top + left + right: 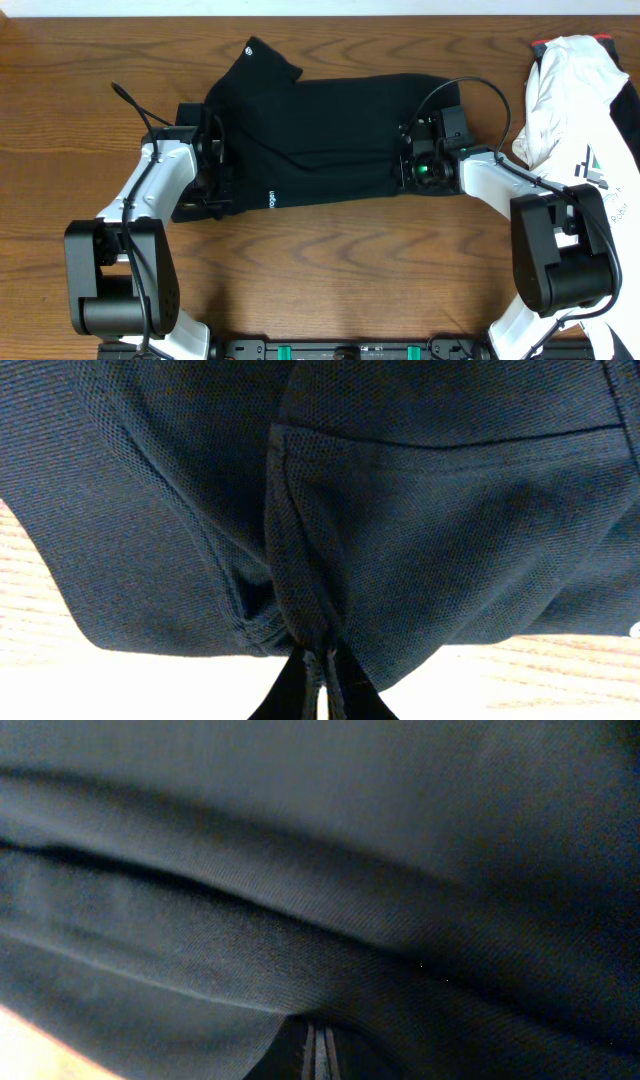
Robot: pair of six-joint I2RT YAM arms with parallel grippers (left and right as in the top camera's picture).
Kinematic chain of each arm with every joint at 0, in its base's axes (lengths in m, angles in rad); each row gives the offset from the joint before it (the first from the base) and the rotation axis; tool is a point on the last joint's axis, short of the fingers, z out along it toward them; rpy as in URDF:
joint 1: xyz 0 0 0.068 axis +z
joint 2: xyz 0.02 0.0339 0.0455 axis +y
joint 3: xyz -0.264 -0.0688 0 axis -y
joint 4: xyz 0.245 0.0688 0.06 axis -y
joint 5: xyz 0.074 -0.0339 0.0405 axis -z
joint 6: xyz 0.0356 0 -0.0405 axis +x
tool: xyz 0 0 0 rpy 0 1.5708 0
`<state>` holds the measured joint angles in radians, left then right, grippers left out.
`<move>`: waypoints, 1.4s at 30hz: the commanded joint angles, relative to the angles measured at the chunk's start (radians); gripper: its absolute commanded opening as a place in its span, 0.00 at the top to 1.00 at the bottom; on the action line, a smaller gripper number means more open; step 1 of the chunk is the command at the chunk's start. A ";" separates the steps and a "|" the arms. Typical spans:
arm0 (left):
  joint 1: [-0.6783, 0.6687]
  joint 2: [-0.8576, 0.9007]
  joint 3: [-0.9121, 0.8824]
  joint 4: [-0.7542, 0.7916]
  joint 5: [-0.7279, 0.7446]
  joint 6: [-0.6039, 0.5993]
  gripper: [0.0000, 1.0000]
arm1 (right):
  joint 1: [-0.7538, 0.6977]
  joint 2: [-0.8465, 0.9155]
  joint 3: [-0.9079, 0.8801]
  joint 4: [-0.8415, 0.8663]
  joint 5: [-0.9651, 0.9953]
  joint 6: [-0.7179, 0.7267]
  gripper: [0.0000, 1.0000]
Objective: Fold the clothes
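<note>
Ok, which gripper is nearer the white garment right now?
Right. The right gripper pinches the black shirt well in from the edge facing the white garment; the left gripper holds the shirt's far edge.

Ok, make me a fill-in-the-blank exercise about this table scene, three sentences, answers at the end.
1. The T-shirt spread on the wooden table is ____ in colour.
2. The left fingers and the right fingers are each pinched ____ on its fabric.
3. The white garment lies on the robot's ____ side.
Missing words: black; shut; right.
</note>
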<state>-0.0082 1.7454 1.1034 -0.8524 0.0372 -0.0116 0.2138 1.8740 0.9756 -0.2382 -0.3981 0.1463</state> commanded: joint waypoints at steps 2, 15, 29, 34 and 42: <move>0.006 0.007 -0.006 -0.003 -0.019 -0.012 0.94 | 0.002 0.026 0.009 0.080 0.077 0.053 0.94; 0.006 0.007 -0.006 -0.010 -0.024 -0.008 0.94 | -0.026 0.026 0.009 0.209 0.080 0.147 0.91; 0.007 0.007 -0.006 -0.029 -0.057 -0.008 0.94 | -0.196 0.019 0.018 0.173 -0.029 0.089 0.88; 0.014 0.007 -0.006 -0.033 -0.074 -0.008 0.94 | -0.261 -0.024 0.018 0.129 -0.090 0.032 0.80; 0.014 0.007 -0.006 -0.038 -0.091 -0.011 0.94 | -0.294 -0.155 0.018 -0.010 -0.147 0.024 0.72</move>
<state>-0.0010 1.7454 1.1030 -0.8833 -0.0296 -0.0116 -0.0757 1.7760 0.9764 -0.2195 -0.4923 0.1932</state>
